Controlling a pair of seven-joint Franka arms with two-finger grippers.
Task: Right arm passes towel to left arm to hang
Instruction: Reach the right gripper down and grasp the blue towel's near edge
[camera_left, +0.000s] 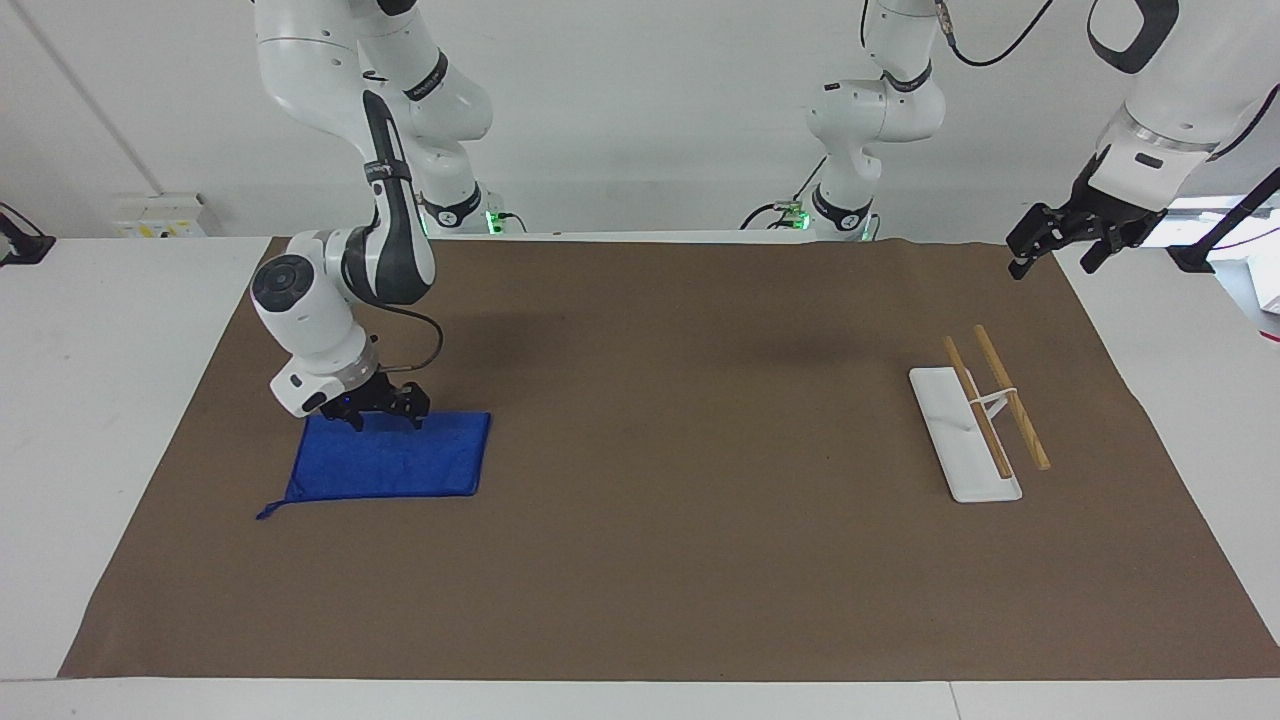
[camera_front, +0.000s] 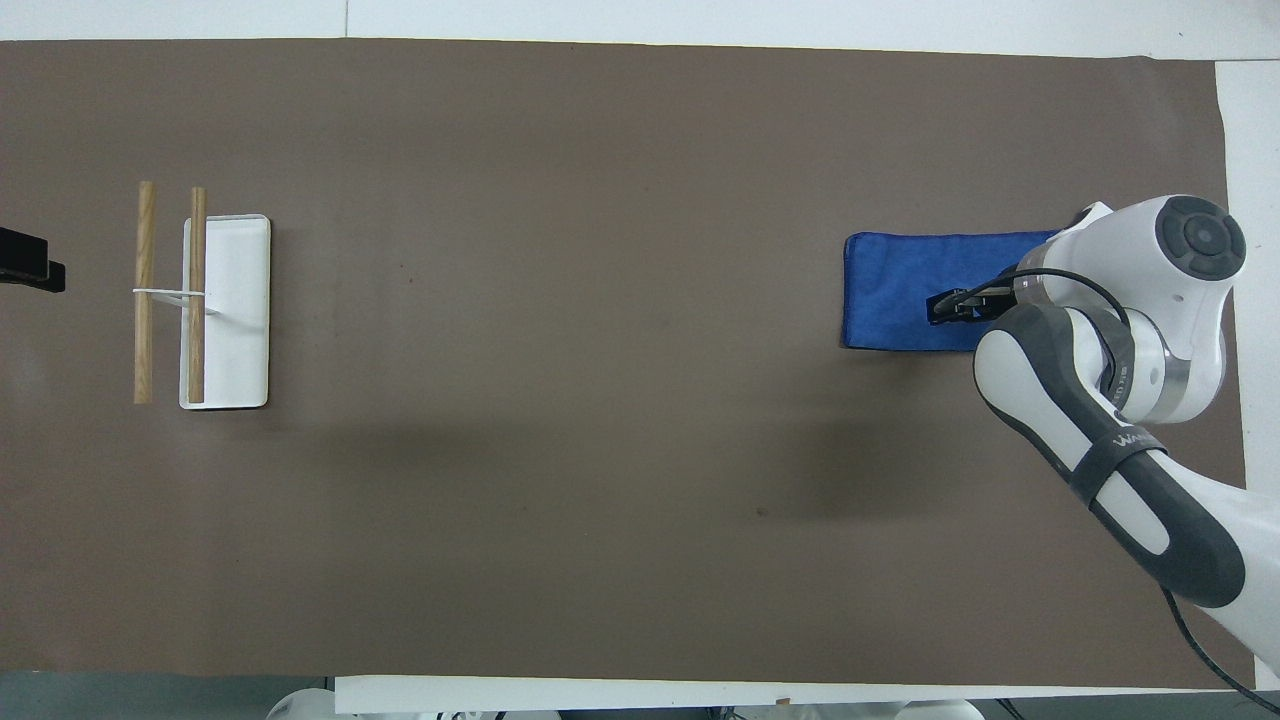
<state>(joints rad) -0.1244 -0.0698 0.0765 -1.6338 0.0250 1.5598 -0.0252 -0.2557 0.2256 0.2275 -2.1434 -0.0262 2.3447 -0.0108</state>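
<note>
The blue towel (camera_left: 400, 465) lies flat on the brown mat toward the right arm's end of the table, its corner loop (camera_left: 268, 512) at the corner farthest from the robots. It also shows in the overhead view (camera_front: 895, 290). My right gripper (camera_left: 385, 422) is open and points down, its fingertips at the towel's edge nearest the robots; in the overhead view (camera_front: 950, 308) the wrist covers part of the cloth. My left gripper (camera_left: 1055, 248) is open and empty. It waits in the air at the left arm's end of the table, and only its tip (camera_front: 30, 270) shows from overhead.
A white rack base (camera_left: 950, 440) with two wooden rods (camera_left: 1012, 410) on a thin stand sits on the mat toward the left arm's end; it shows in the overhead view too (camera_front: 235, 320). The brown mat (camera_left: 700, 560) covers most of the table.
</note>
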